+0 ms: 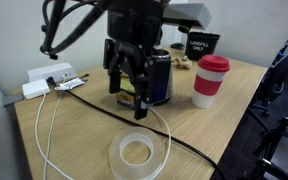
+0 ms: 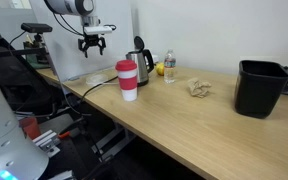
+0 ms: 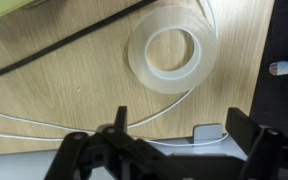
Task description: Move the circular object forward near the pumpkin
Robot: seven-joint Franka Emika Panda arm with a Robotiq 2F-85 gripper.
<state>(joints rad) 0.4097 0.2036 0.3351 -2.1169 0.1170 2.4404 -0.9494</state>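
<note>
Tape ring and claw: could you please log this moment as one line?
claw: open, empty, above table | tape ring: flat on table, ungrasped | pumpkin: beside kettle | move: not begun

Black Robotiq gripper [image 1: 130, 92] on white Panda arm [image 2: 64, 6] with dark joint bands.
Matte black fingers [image 3: 120, 122] on chunky linkages; black cable loops [image 1: 64, 30] bundled beside wrist; pale grey wrist housing [image 1: 189, 10] on top.
</note>
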